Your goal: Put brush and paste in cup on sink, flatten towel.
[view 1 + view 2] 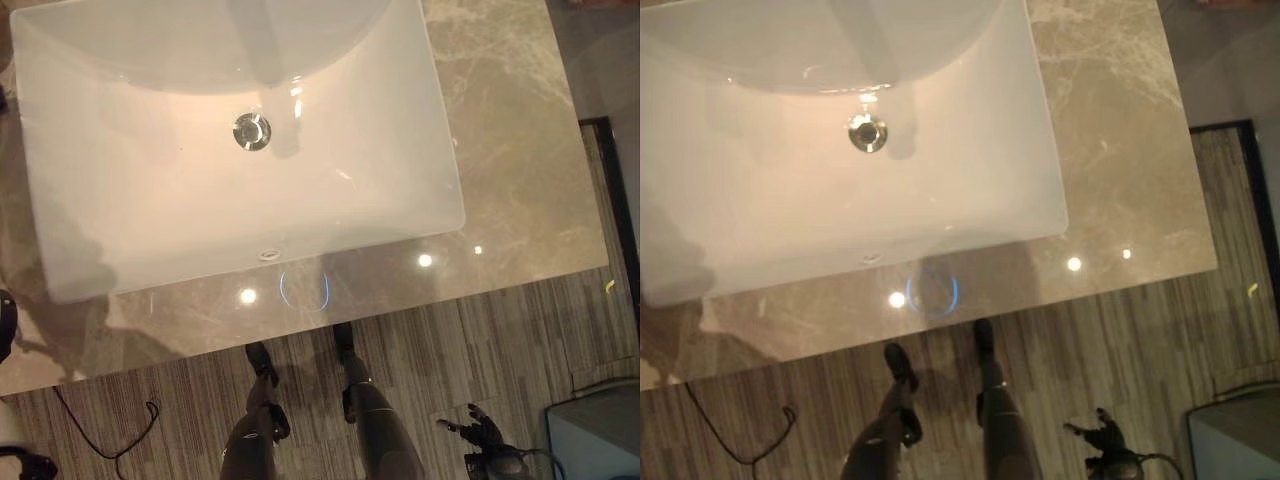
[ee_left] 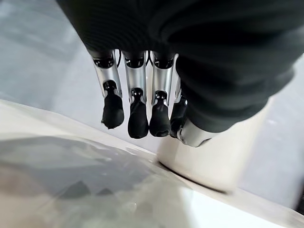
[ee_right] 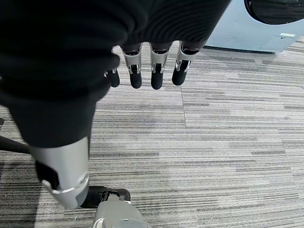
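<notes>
The white sink (image 1: 120, 230) fills the upper left of the frame. The right hand (image 1: 478, 432), fingers relaxed and empty, hangs at lower right above the floor (image 3: 228, 142). The left hand (image 2: 137, 109), fingers straight, hangs just beside a white cup (image 2: 213, 161).

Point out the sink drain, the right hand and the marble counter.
sink drain (image 1: 252, 131): left eye view, middle of the metal plug.
right hand (image 1: 482, 432): left eye view, on the palm.
marble counter (image 1: 520, 170): left eye view, bare surface right of the basin.

Warm light glared off the sink (image 1: 120, 230); bright spots shone on the counter (image 1: 520, 200), which was slightly blurred.
</notes>
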